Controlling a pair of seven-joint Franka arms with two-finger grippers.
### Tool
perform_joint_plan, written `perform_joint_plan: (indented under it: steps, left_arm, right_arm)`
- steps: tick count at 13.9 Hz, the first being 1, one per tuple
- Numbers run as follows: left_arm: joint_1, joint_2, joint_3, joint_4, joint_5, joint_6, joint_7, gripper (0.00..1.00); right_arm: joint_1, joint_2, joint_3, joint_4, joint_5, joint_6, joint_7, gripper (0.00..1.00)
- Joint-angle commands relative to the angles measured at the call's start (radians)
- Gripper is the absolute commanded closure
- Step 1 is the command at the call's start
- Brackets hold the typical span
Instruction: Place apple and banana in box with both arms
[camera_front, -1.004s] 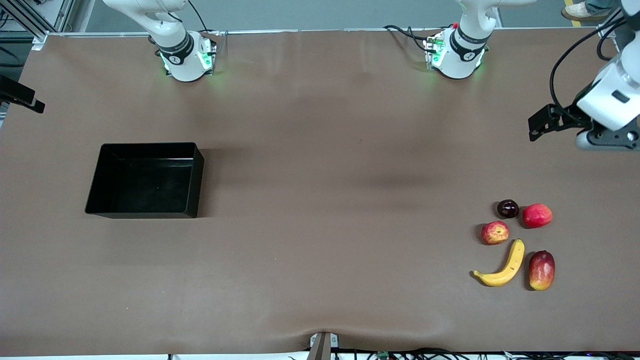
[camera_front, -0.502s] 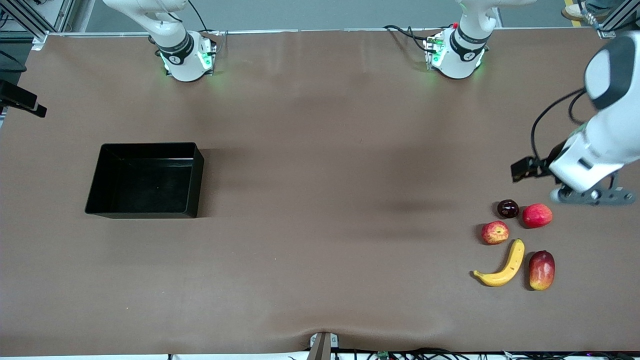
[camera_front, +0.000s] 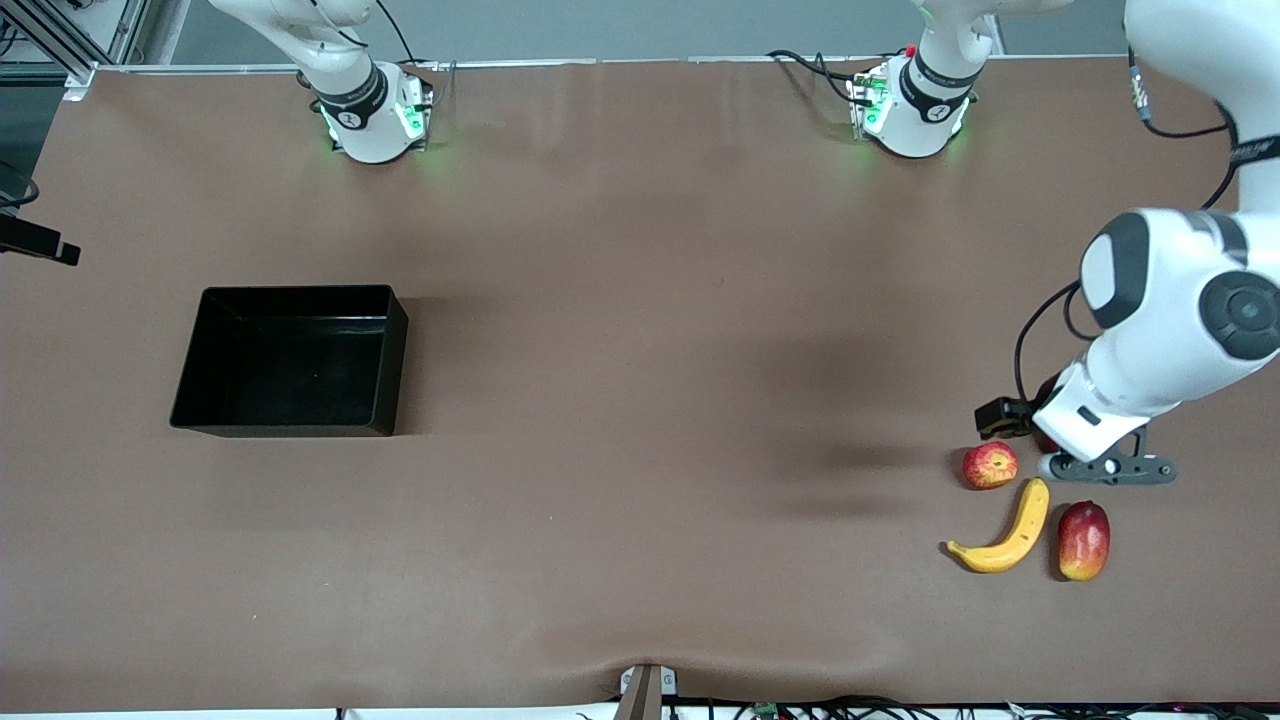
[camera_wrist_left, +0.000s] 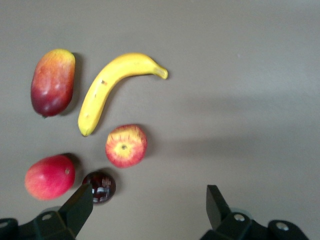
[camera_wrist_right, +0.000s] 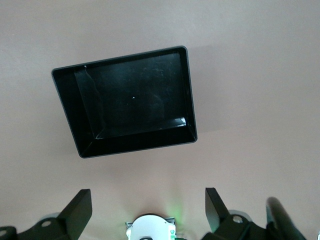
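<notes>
Since a second ago, left gripper (camera_wrist_left: 147, 200) has swung down over the fruit cluster, open and empty. Apple (camera_front: 990, 465) lies just beside it, banana (camera_front: 1005, 532) nearer the front camera. Right gripper (camera_wrist_right: 148, 207), open, is still moving, high and to the side of the box (camera_front: 190, 400).

No legible text, label, brand, number or sign on anything in view

The front camera looked down from high across the table (camera_front: 620, 400), facing both arm bases along the frame's top. The left wrist camera looked straight down, close over the apple (camera_wrist_left: 126, 145) and banana (camera_wrist_left: 112, 86), which the front view also showed at lower right. The right wrist camera looked down from higher at the box (camera_wrist_right: 132, 100), shared with the front view's left.
</notes>
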Motion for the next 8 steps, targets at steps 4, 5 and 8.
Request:
perform_joint_plan:
  steps: [4,5,8]
  left_arm:
    - [0.020,0.137,0.000,-0.049,-0.002,0.211,-0.006,0.00]
    - [0.029,0.152,0.000,-0.049,-0.001,0.211,-0.002,0.00]
    - [0.037,0.188,0.000,-0.056,-0.001,0.211,0.017,0.00]
  right_arm:
    - [-0.055,0.124,0.016,-0.058,-0.014,0.119,-0.019,0.00]
    - [-0.056,0.139,0.016,-0.088,-0.014,0.139,-0.023,0.00]
    - [-0.056,0.145,0.016,-0.228,-0.014,0.291,-0.056,0.00]
